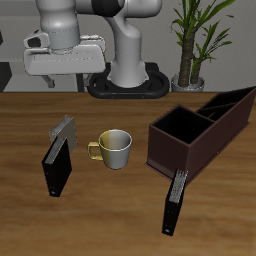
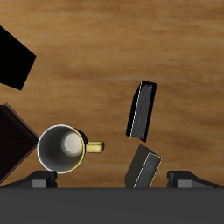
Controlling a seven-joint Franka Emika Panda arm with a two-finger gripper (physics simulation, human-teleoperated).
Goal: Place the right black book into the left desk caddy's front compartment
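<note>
1. Exterior view: end effector hangs high above the tabletop, holding nothing; whether its fingers are apart or together cannot be told.
2. The right black book stands below it, nearer the front edge, just beside the small grey book.
3. Risk: descending on the grey book, or the slimmer black book, would seize the wrong item.
4. Risk: the mug lies between target and left desk caddy; a low carry could strike it.
5. Surface: wood-grain tabletop. Room: potted plant behind.
</note>
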